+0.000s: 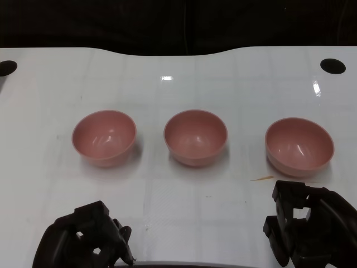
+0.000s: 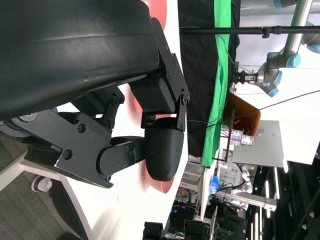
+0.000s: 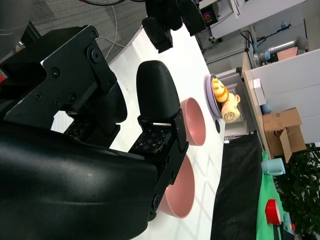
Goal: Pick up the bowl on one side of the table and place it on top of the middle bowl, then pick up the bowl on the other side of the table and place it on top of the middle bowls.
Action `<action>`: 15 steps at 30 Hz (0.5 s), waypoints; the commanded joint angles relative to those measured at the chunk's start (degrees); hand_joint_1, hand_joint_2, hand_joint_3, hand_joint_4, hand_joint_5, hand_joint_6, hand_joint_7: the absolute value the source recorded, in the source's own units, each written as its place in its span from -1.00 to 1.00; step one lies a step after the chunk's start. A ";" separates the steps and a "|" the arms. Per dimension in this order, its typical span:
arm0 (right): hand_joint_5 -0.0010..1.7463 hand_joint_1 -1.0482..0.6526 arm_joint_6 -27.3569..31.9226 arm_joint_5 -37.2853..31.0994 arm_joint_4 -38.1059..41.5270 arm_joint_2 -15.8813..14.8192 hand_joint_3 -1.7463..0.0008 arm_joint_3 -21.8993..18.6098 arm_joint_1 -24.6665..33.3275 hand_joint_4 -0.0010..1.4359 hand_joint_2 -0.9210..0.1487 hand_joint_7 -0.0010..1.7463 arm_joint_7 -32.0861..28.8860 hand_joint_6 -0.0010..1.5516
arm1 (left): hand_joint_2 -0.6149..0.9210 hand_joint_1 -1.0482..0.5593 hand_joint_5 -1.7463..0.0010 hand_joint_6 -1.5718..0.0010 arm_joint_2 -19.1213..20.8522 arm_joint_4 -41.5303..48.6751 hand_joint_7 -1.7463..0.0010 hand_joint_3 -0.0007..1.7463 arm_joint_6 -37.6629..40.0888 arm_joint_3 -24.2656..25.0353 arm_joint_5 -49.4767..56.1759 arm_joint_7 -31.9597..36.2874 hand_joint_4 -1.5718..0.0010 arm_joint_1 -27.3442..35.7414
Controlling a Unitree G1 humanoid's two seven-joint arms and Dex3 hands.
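Three pink bowls stand upright in a row across the white bench (image 1: 178, 223), well apart from one another: the left bowl (image 1: 104, 137), the middle bowl (image 1: 195, 137) and the right bowl (image 1: 299, 146), each sitting alone on the surface with nothing stacked in or on it. The left robot hand (image 1: 83, 240) rests low at the near edge of the bench, in front of the left bowl and clear of it; its dark fingers (image 2: 162, 150) are curled inward around nothing, so it is clenched and empty. In the left wrist view a strip of pink rim shows past those fingers, not touching them. The right robot hand (image 1: 304, 226) sits at the near right, just in front of the right bowl, its uppermost parts close to the bowl's near wall, though no contact shows. It carries nothing; from the right wrist view its fingers (image 3: 157, 100) reach toward the bowls, but whether they are spread or drawn in I cannot tell. That view shows two of the pink bowls beyond the fingers. Two dark round holes mark the far corners of the bench, one at the left edge (image 1: 6, 67) and one at the right (image 1: 332, 66).
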 commanded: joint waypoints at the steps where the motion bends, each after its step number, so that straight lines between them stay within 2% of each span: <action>1: 1.00 0.30 -1.10 0.06 0.12 -0.70 -0.97 -0.83 -0.03 0.42 -0.03 1.00 0.06 0.05 | 0.74 0.05 -0.77 -0.28 0.88 0.48 -0.44 -0.20 -0.79 -0.05 -0.48 -0.34 -0.22 -0.07; 7: 1.00 0.31 -2.01 -0.94 -0.07 -0.75 -0.98 -0.41 0.15 0.41 -0.02 1.00 -0.54 0.05 | 0.74 0.04 -0.76 -0.29 1.11 0.35 -0.41 -0.20 -0.44 -0.04 -1.00 -0.50 -0.22 -0.06; 15: 1.00 0.33 -2.10 -2.94 -1.09 -0.79 -0.90 0.03 0.69 0.35 -0.11 0.99 -2.03 -0.01 | 0.79 0.02 -0.72 -0.29 1.35 0.12 -0.40 -0.30 -0.40 -0.25 -1.01 -0.23 -0.24 0.19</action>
